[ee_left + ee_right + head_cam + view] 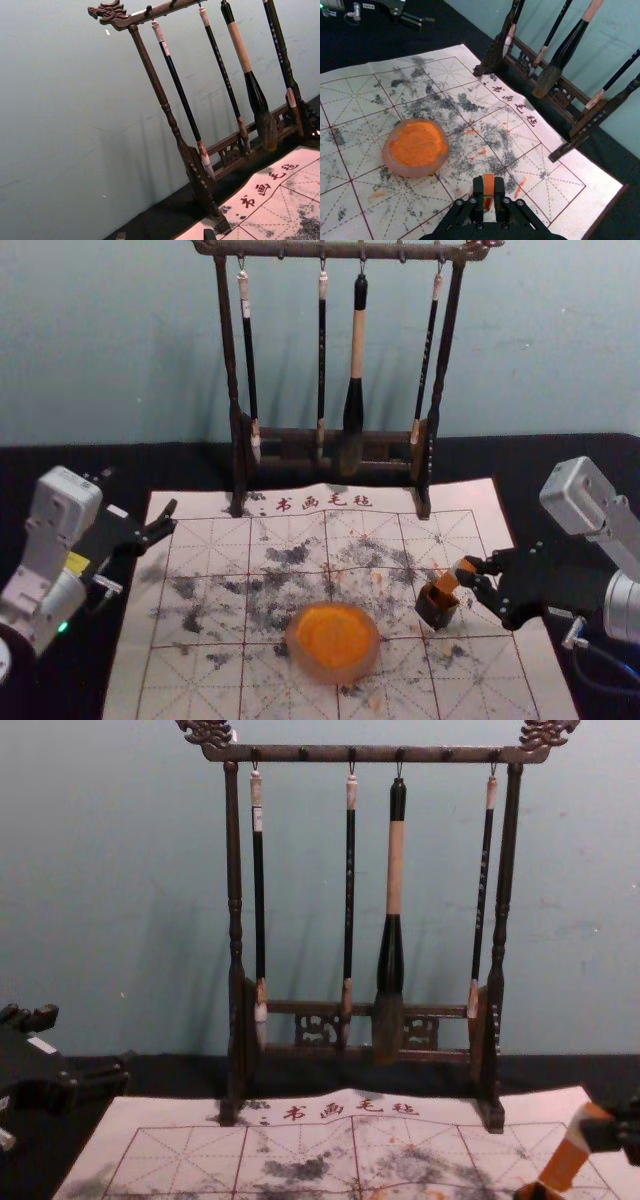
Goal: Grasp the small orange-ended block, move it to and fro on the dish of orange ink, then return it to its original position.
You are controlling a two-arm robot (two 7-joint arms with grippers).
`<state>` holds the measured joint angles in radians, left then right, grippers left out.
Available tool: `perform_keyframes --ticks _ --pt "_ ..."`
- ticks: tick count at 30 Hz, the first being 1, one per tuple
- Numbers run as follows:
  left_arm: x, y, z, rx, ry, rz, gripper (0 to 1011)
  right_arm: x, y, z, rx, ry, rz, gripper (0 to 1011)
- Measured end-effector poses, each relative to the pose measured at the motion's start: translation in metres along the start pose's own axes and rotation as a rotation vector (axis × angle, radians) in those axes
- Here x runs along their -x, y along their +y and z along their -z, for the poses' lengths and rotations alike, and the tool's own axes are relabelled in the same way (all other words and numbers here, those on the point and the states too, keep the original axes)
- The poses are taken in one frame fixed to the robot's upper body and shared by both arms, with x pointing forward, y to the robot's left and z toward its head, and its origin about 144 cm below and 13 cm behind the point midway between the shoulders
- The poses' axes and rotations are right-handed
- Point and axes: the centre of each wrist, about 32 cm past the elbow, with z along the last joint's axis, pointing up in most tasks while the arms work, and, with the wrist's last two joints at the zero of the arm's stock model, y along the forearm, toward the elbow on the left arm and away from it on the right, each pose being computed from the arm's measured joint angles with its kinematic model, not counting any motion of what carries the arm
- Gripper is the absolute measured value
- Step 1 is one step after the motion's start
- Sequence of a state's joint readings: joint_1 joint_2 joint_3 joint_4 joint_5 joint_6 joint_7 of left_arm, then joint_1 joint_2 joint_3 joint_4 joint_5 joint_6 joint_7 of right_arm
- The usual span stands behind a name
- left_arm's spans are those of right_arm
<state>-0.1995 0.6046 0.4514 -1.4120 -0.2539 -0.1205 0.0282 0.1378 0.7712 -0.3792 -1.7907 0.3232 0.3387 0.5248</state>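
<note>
The right gripper (470, 573) is at the right of the mat, shut on the small orange block (448, 581). The block leans, its lower end at the mouth of a small dark box (437, 609); how far inside it sits, I cannot tell. In the right wrist view the right gripper (489, 186) pinches the block (488, 184) between its fingertips. The chest view shows the block (566, 1163) tilted, with a pale band near its top. The dish of orange ink (333, 642) rests left of the box. My left gripper (168, 520) is parked at the left, open.
A dark wooden rack (237, 455) with several hanging brushes stands at the mat's back edge. The ink-stained white mat (200, 680) lies on a black table surface (60, 465), against a pale wall.
</note>
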Motion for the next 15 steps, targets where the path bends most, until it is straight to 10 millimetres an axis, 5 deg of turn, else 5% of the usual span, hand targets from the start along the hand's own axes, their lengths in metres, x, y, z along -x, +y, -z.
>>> perform_keyframes --ticks 15 --pt "0.0 0.0 0.0 0.0 0.0 0.0 1001 0.0005 0.0038 0.0054 0.013 0.027 -0.003 87"
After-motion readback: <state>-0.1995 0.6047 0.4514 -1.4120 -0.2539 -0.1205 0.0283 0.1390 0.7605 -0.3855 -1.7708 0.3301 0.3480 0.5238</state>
